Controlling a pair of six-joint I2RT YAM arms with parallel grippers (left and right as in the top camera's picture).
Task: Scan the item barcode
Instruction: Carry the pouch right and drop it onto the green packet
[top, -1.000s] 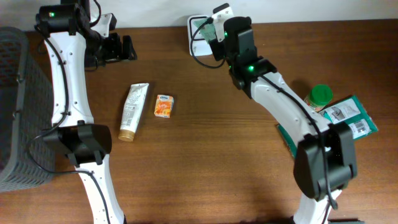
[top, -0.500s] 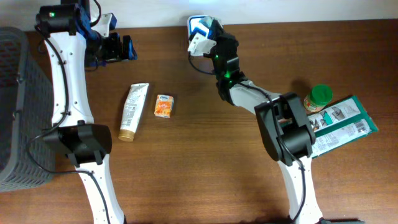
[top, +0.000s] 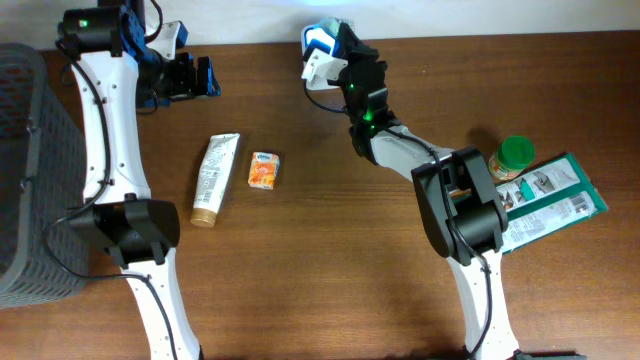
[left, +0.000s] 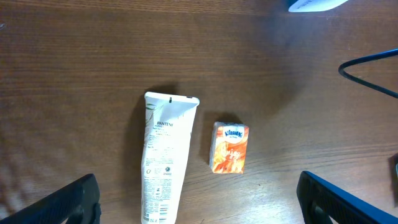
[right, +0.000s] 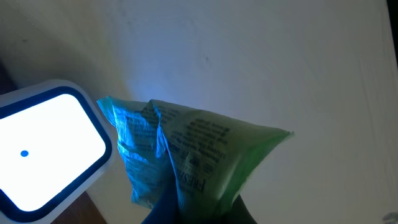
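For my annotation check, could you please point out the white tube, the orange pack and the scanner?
white tube (left: 166, 163), left wrist view, middle of its body.
orange pack (left: 230, 148), left wrist view, centre of its face.
scanner (right: 46, 146), right wrist view, its lit window.

Both arms have white shells along their long links and black housings at the joints. The left arm (top: 105, 120) has a small green light (top: 83, 21) at its 12 o'clock end and a bulky black joint (top: 135, 225) toward 6 o'clock, where a thin black cable (top: 50, 255) loops off at 9 o'clock. The left gripper (top: 205, 77) is black, its fingers (left: 65, 202) flat matte slabs. The right arm (top: 400, 150) also has a green lamp (top: 368, 115) and a black joint block (top: 465, 200).
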